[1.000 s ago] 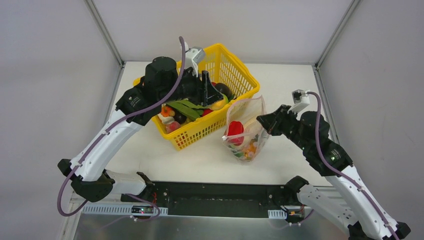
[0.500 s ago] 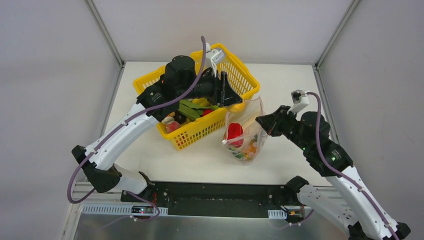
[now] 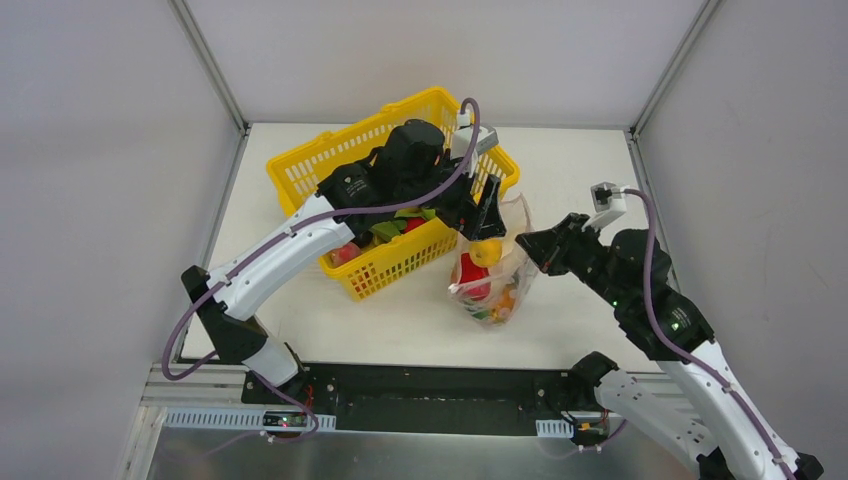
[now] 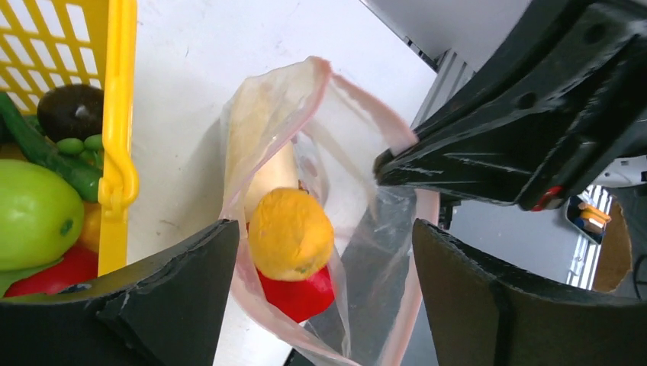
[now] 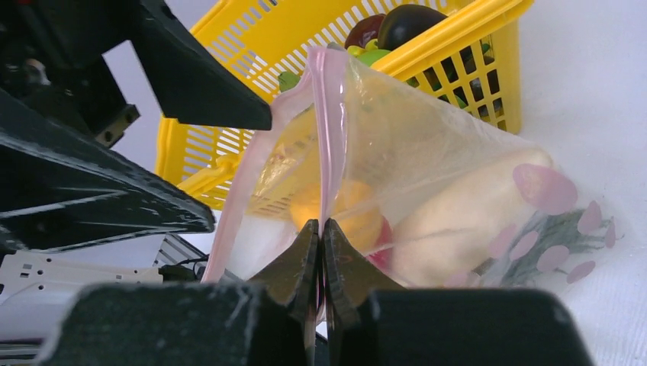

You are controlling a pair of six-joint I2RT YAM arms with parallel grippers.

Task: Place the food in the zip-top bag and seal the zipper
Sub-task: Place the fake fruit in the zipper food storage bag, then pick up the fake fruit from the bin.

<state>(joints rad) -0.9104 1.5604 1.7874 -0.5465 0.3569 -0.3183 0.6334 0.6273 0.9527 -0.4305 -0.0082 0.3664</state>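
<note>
Right gripper (image 5: pixel 320 229): jaws fully pinched on the zipper (image 5: pixel 329 114), holding the near-right side of the mouth of the zip-top bag (image 3: pixel 510 285) up off the worktop (image 3: pixel 400 320). The bag stands just right of the basket (image 4: pixel 120 91), mouth open and facing up; whether its far side touches the basket wall, can't tell. Inside the bag: yellow fruit (image 4: pixel 290 232) on top, a red piece (image 4: pixel 297 293) right under it, a pale long piece (image 5: pixel 458 221) alongside, and smaller coloured bits at the bottom, too small to name. Left gripper (image 3: pixel 484 228) hangs directly over the bag mouth, jaws wide apart and gripping nothing; the yellow fruit sits below and between the fingers, apart from both in the wrist view. Behind it, more food in the basket: green apple (image 4: pixel 34 213), dark avocado (image 4: pixel 70 110), and green and red pieces partly hidden under the left arm.
</note>
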